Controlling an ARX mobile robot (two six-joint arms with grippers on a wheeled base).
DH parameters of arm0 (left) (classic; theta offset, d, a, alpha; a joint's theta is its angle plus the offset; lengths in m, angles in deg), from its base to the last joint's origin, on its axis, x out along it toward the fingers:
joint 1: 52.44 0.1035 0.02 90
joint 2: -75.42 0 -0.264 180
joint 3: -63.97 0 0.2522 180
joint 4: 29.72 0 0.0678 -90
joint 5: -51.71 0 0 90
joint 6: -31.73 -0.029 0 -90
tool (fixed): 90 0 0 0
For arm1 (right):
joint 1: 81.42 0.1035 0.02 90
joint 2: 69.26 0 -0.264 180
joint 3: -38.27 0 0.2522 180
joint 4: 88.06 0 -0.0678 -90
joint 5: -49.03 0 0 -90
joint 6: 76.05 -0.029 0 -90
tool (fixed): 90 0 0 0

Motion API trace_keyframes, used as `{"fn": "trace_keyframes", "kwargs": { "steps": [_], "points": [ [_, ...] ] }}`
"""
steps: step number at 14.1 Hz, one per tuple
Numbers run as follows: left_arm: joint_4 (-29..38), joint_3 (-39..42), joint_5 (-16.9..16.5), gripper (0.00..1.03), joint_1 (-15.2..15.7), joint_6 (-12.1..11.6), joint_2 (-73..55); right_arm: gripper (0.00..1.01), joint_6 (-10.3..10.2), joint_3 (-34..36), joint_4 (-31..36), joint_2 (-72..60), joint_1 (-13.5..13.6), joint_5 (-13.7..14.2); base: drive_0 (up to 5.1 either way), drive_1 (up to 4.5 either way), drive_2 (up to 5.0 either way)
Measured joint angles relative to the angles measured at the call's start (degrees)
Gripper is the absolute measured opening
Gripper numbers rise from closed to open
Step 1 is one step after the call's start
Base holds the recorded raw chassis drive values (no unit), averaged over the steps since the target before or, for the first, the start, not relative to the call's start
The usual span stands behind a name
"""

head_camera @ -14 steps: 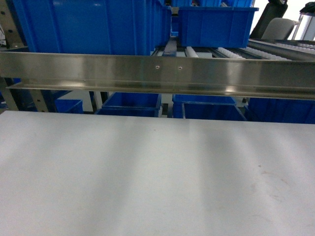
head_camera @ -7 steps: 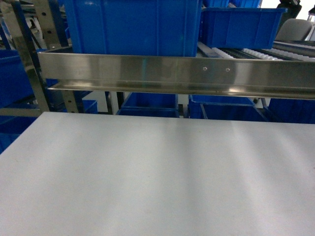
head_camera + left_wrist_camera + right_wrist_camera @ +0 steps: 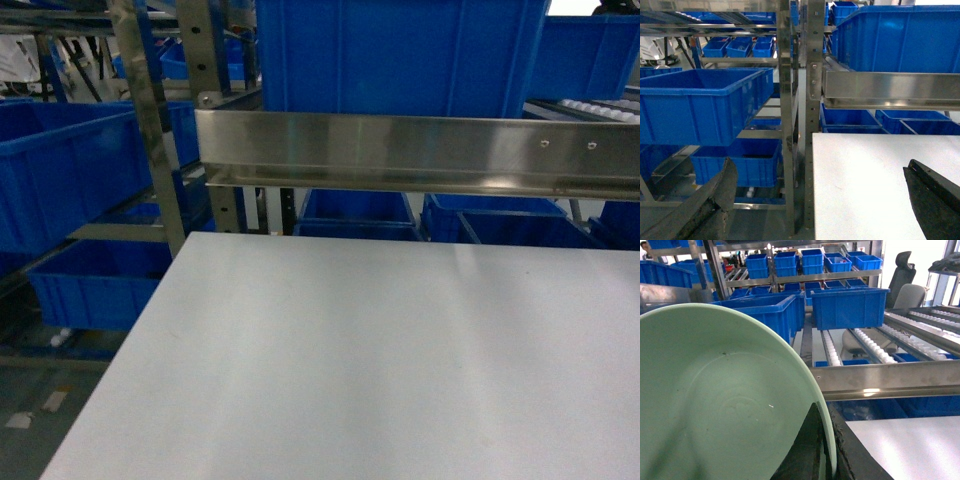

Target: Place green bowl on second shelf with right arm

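While the right gripper (image 3: pixel 826 450) pinches the rim of the green bowl (image 3: pixel 725 400), which fills the right wrist view tilted on edge, it should level the bowl and lift it clear of the steel rail (image 3: pixel 420 155) onto the second shelf. The bowl looks empty. The large blue crate (image 3: pixel 400 55) hides its contents. The left gripper (image 3: pixel 815 200) hangs wide open.

Right tool (image 3: pixel 822 450) pinches a rim; left tool (image 3: pixel 815 200) gapes wide.
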Motion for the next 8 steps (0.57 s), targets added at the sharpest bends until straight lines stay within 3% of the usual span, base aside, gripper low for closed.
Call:
{"fn": "trace_keyframes", "kwargs": {
  "steps": [8],
  "points": [
    [-0.07,0.0,0.02,0.98,0.0,0.0,0.0,0.02,0.0,0.0,0.11,-0.22,-0.02,0.0,-4.9,2.39,2.4]
  ]
}}
